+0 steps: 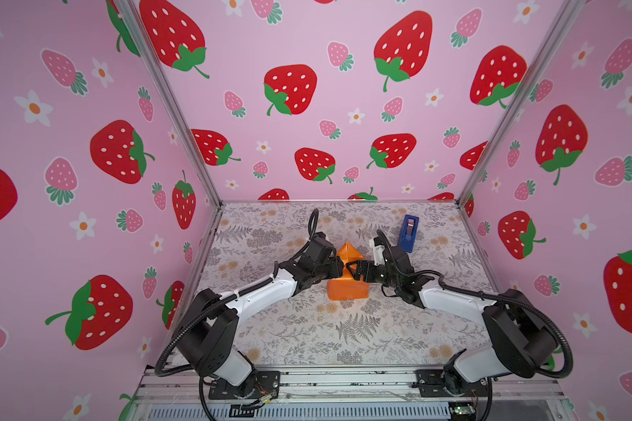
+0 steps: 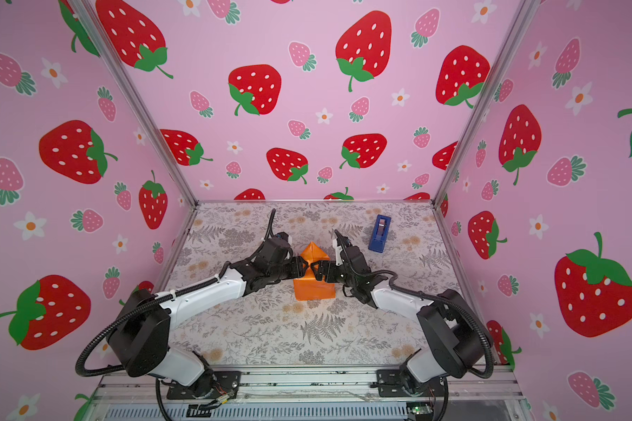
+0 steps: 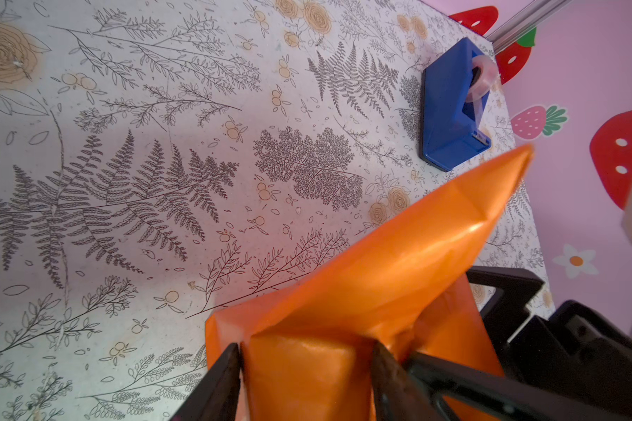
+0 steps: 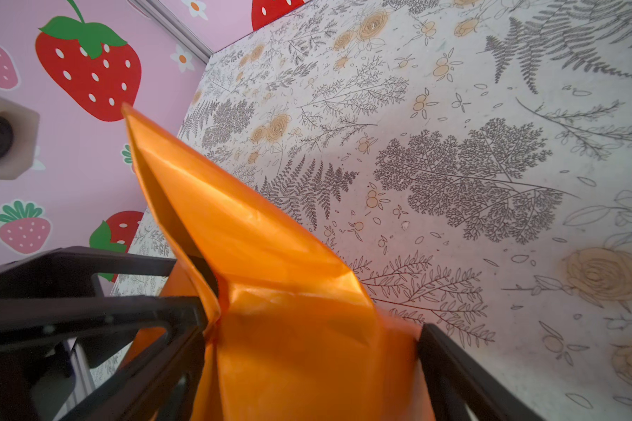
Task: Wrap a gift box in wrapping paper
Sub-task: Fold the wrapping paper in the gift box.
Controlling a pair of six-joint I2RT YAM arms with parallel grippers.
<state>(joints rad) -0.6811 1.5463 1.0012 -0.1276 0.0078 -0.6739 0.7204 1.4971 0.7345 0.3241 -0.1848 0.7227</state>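
Observation:
The wrapping paper (image 1: pixel 347 289) is glossy orange and folded into a block at mid-table, with a pointed flap (image 1: pixel 346 249) standing up behind it; both top views show it (image 2: pixel 314 289). The gift box is hidden under the paper. My left gripper (image 1: pixel 339 269) comes in from the left. In the left wrist view it (image 3: pixel 305 350) is part open, its jaws on either side of the orange paper. My right gripper (image 1: pixel 354 269) faces it from the right. In the right wrist view its jaws (image 4: pixel 312 328) stand wide open around the same orange block (image 4: pixel 300 357).
A blue tape dispenser (image 1: pixel 408 233) stands at the back right of the floral table (image 1: pixel 307 328), behind the right arm, and also appears in the left wrist view (image 3: pixel 453 109). Pink strawberry walls enclose three sides. The two grippers nearly touch over the paper.

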